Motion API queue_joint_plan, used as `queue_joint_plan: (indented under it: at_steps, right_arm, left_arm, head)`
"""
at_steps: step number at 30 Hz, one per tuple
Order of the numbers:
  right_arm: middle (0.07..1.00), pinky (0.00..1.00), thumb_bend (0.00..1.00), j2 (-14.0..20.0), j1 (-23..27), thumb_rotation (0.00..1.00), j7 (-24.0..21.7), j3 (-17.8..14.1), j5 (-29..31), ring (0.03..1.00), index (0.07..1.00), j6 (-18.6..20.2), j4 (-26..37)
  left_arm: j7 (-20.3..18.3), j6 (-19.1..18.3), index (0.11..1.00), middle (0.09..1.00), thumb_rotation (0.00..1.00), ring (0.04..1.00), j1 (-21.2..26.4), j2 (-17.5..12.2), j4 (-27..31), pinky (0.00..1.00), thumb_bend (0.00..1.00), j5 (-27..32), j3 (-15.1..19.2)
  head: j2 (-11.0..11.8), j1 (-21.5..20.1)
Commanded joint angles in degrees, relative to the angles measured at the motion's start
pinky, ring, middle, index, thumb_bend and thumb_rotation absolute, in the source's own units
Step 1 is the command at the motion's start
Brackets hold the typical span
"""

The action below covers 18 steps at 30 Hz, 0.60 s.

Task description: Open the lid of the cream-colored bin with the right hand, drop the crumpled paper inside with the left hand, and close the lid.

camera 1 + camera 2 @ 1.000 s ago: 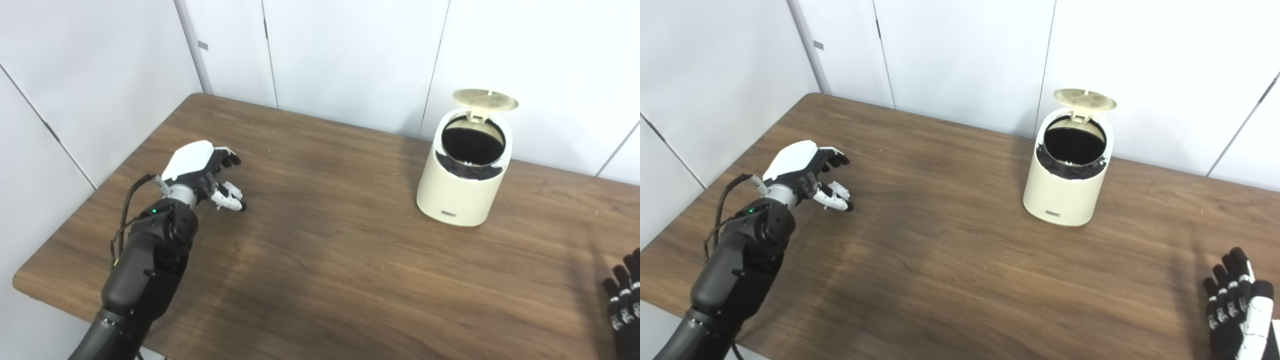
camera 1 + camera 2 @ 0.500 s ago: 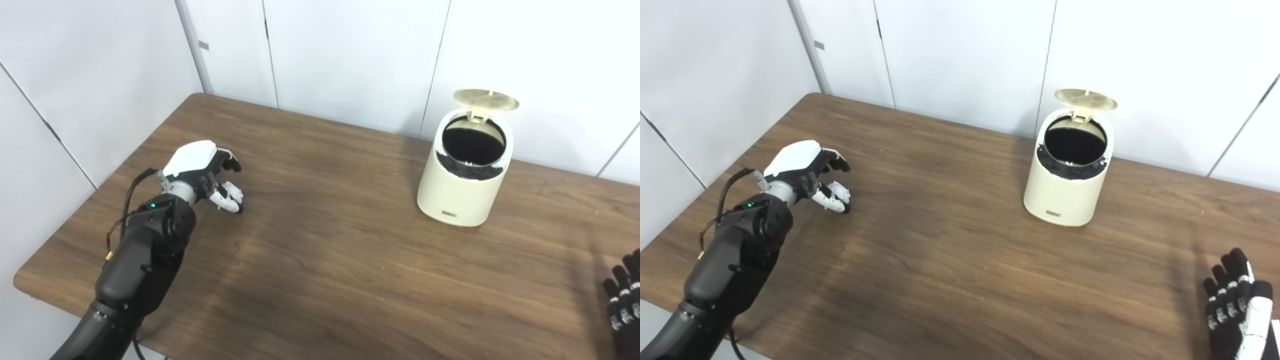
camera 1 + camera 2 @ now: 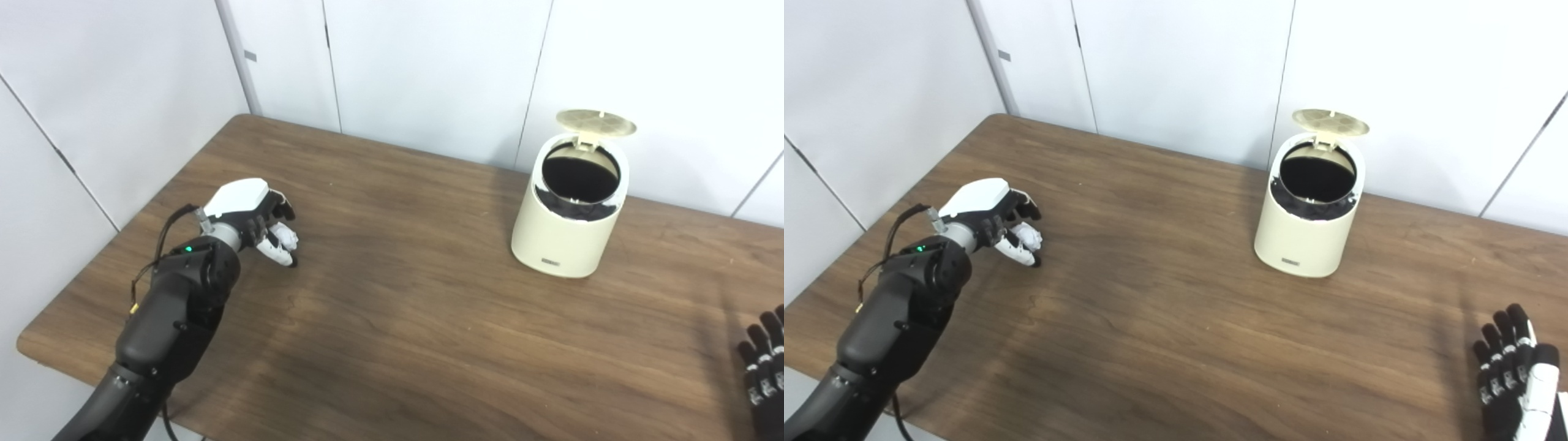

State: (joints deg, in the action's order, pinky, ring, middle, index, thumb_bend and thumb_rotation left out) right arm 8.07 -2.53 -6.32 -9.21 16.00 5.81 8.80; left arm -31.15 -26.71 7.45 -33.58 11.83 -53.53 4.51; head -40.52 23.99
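Left eye view: crumpled paper (image 3: 283, 236) between left hand (image 3: 251, 211) fingers (image 3: 283, 208) (closed).

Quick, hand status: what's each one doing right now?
Left hand: fingers curling on the crumpled paper at the table; a firm hold cannot be told.
Right hand: open, holding nothing, far from the bin, whose lid is up.

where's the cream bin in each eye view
Left eye view: the cream bin stands right of centre near the table's far edge, its lid up.
Right eye view: the same bin sits closer to the picture's centre, lid up.
Shared landmark: the small dark label low on its front.
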Motion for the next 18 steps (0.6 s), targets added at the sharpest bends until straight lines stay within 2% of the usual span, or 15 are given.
queue_joint_plan:
  at_steps: [1,10,15,16,17,18]
  right_arm:
    - [0.974,0.98,0.5,0.4,0.44,1.0,-0.41,0.05,0.08,0.98,0.955,-0.9,1.07]
    - [0.97,0.97,0.5,0.37,0.46,1.0,-0.55,0.0,0.35,0.977,0.955,-0.93,1.09]
    - [0.966,0.97,0.49,0.39,0.48,1.0,-0.62,-0.02,0.69,0.972,0.95,-0.82,1.33]
    - [0.965,0.96,0.49,0.39,0.55,1.0,-0.65,-0.03,0.78,0.971,0.95,-0.87,1.29]
    - [0.964,0.97,0.49,0.38,0.54,1.0,-0.59,-0.02,0.77,0.971,0.947,-0.72,1.47]
    - [0.964,0.97,0.5,0.38,0.53,1.0,-0.53,-0.01,0.76,0.97,0.947,-0.59,1.6]
  left_arm:
    - [0.57,-0.17,0.706,0.756,0.04,0.747,2.21,-1.38,-0.04,0.66,0.86,-0.92,0.61]
    - [0.75,-0.19,0.695,0.722,0.0,0.695,2.55,0.49,-0.27,0.64,0.85,0.05,2.45]
    - [1.17,-0.2,0.641,0.608,0.0,0.566,2.93,2.68,-0.63,0.51,0.8,-1.21,4.15]
    - [2.23,-0.19,0.634,0.599,0.0,0.556,3.01,2.84,-1.28,0.5,0.79,-1.16,4.16]
    - [3.11,-0.18,0.56,0.525,0.0,0.516,3.07,3.04,-1.75,0.48,0.63,-1.17,4.26]
    - [3.74,-0.18,0.537,0.508,0.0,0.473,3.11,3.16,-2.07,0.47,0.57,-1.15,4.31]
  head:
    - [-0.12,-0.14]
    - [-0.12,-0.12]
    - [-0.3,-0.31]
    - [-0.33,-0.33]
    - [-0.38,-0.31]
    - [-0.38,-0.31]
